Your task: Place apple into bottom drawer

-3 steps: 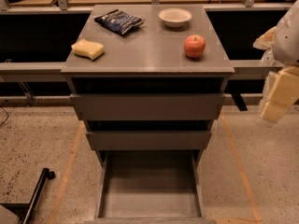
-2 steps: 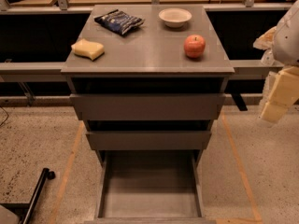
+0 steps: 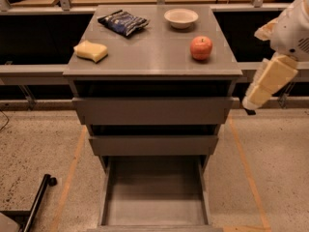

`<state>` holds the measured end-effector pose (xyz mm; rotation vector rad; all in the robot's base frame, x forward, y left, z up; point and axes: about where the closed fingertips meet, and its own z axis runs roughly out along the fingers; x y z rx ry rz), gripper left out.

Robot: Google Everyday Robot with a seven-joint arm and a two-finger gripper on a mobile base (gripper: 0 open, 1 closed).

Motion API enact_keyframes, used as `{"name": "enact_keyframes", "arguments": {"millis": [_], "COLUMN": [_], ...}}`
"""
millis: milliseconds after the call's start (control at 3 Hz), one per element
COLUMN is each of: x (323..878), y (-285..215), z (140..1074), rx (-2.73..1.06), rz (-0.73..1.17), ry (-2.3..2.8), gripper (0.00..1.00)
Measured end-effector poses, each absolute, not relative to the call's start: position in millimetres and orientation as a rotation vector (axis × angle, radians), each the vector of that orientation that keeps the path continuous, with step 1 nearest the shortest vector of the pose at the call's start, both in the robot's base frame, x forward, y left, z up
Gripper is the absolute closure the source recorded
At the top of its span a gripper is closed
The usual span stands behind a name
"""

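Camera view shows the apple (image 3: 201, 48) on the worktop (image 3: 154, 62), right side, the bottom drawer (image 3: 154, 202) open below; the pincer (image 3: 268, 83), off right, open and empty, should come squarely over the apple.

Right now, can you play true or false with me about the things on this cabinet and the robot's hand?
1. The apple sits on top of the cabinet. True.
2. The bottom drawer is shut. False: it is pulled open.
3. The gripper is holding the apple. False: it hangs to the right of the cabinet, apart from the apple.
4. The white bowl stands behind the apple, farther back on the top. True.
5. The sponge is inside the bowl. False: it lies on the cabinet top near the left edge.
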<state>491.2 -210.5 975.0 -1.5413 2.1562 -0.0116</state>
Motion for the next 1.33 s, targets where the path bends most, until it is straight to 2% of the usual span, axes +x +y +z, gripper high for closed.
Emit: {"name": "enact_keyframes", "arguments": {"millis": [333,1000,1333], "x": [526.2,544.0,576.1], "y": [-224.5,-227.3,-216.8], "z": [974.0,958.8,938.6], "rx": [-1.344,-1.186,-1.101], "rz": [0.068,0.15,0.237], "ry": [2.174,2.209,2.194], "gripper": [0.0,0.0,0.0]}}
